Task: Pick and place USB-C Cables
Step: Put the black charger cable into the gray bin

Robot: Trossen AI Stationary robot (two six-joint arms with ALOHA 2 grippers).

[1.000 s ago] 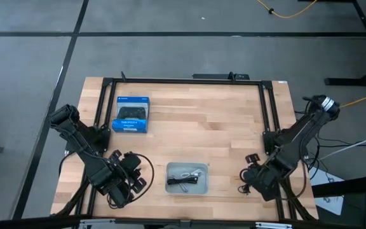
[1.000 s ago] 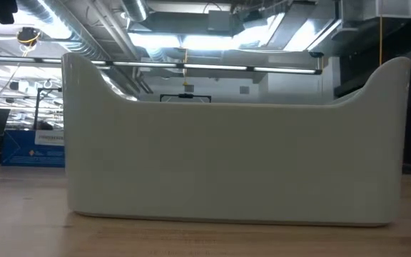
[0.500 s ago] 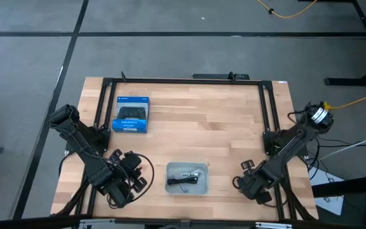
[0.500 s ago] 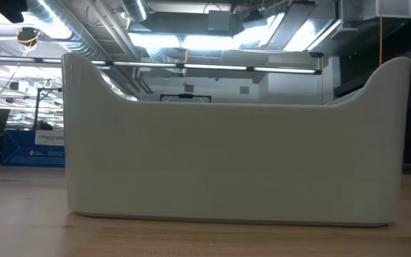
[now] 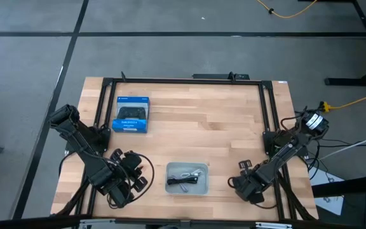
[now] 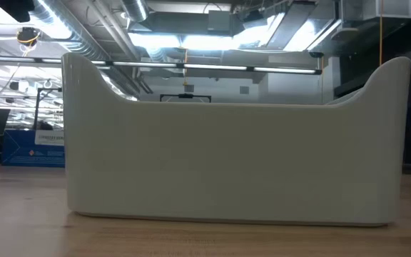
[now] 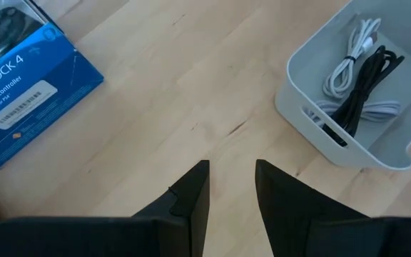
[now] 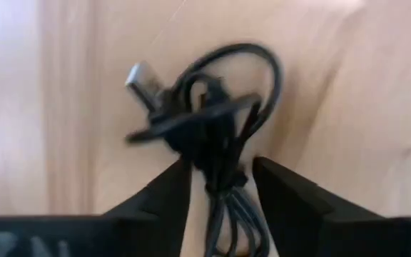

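Observation:
The grey tray [image 5: 170,179] stands near the table's front edge, and its wall fills the low view [image 6: 234,157]. A pale cable [image 7: 348,57] and a black cable [image 7: 368,82] lie in it. My right gripper [image 5: 238,183] is to the right of the tray and is closing around another black cable bundle [image 8: 209,125]. My left gripper [image 5: 132,172] waits to the left of the tray, part open and empty; it also shows in the left wrist view [image 7: 232,165]. My right gripper has the black cable bundle between its two open fingers, not yet pinched, on the bunched strands [image 8: 225,189] at one end of the coil. The fingers lie along the strands. The loop and a silvery plug [image 8: 138,73] stick out past the fingertips over the wood.
A blue game-controller box [image 5: 132,114] lies at the table's far left and also shows in the left wrist view [image 7: 20,93]. A black frame [image 5: 183,81] runs along the far edge and both sides of the table. Bare wood lies between the box and the tray.
My right gripper has gone down, close to the table top. Its arm has swung with it.

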